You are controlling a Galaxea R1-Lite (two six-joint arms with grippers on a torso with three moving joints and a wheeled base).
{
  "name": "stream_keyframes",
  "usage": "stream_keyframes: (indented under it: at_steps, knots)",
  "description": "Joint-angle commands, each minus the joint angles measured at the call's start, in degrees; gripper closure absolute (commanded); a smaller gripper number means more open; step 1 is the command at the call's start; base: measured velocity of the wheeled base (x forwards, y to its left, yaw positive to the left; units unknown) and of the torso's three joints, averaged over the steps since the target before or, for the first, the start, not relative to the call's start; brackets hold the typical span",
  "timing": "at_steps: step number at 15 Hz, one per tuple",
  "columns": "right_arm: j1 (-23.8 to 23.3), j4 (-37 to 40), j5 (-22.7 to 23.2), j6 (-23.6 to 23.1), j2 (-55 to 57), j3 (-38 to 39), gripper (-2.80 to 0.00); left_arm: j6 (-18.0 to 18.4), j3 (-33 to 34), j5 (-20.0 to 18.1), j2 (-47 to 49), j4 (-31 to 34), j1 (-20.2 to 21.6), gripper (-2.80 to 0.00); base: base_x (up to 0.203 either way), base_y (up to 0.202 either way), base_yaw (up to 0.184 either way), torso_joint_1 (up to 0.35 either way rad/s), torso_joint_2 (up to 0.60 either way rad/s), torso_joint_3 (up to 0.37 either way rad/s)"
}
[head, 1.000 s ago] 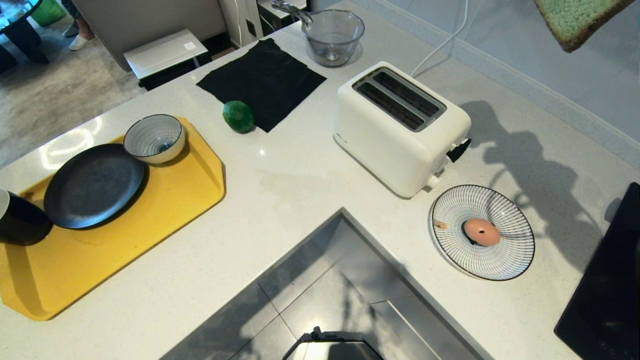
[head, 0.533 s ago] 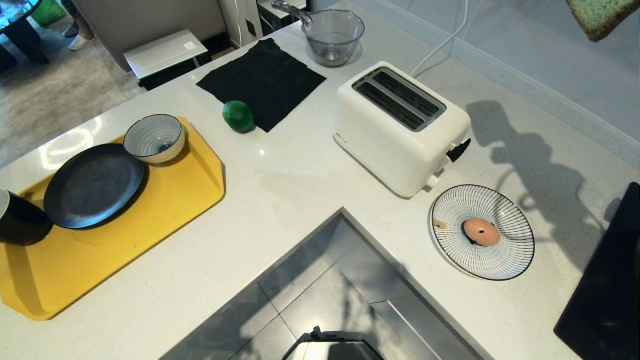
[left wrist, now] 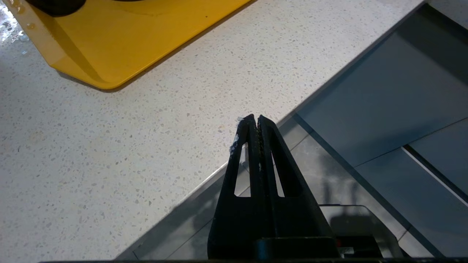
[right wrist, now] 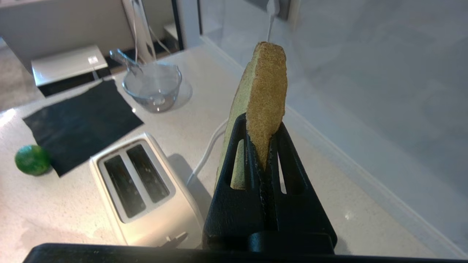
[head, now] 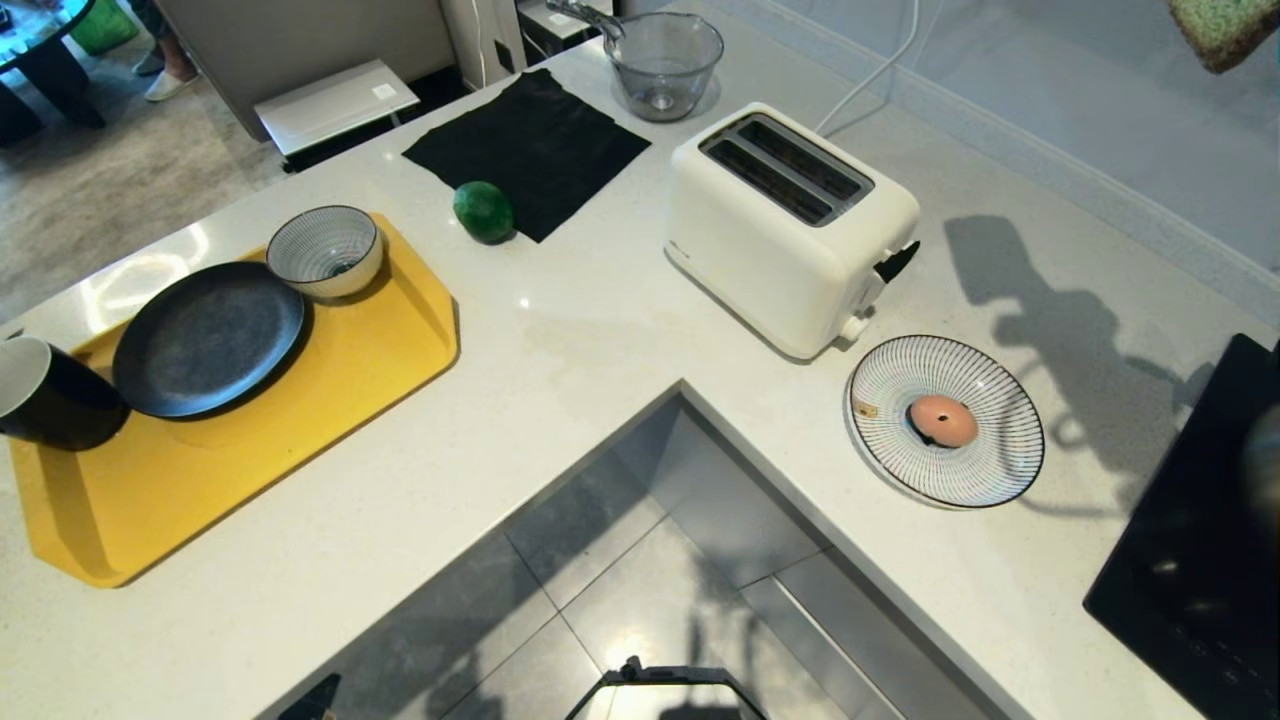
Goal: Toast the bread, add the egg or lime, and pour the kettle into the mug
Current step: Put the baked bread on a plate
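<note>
High above the speckled pale worktop (head: pixel 560 350), the right gripper (right wrist: pixel 261 146) has its black jaws clamped on the bread (right wrist: pixel 261 109), a thick porous slice with grainy tan crust and greenish face, held on edge. Below sits a smooth white toaster (right wrist: pixel 140 190) with two open slots, a glossy round lime (right wrist: pixel 32 159) beside a black cloth (right wrist: pixel 80 122). The left gripper (left wrist: pixel 254 122) hangs over the worktop's edge, jaws together. The egg (head: pixel 942 420) lies on a striped plate (head: pixel 990 470).

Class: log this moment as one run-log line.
right gripper: shut on bread, held above counter | toaster: slots empty | left gripper: shut, idle
</note>
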Motion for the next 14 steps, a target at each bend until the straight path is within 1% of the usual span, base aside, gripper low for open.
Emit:
stream_keyframes:
  at_steps: [1,9,14]
  knots:
    - [0.1,0.0,-0.1,0.0,0.2,0.0,0.00,0.0,0.9,0.0,0.0,0.0,0.0,0.00,0.000,0.000,0.000,0.000,0.00,0.000]
    - [0.1,0.1,0.2,-0.3,-0.8,1.4,0.00,0.0,0.9,0.0,0.0,0.0,0.0,0.00,0.000,0.000,0.000,0.000,0.00,0.000]
    - [0.1,6.2,0.4,1.3,-4.4,2.4,0.00,0.0,0.9,0.0,0.0,0.0,0.0,0.00,0.000,0.000,0.000,0.000,0.00,0.000]
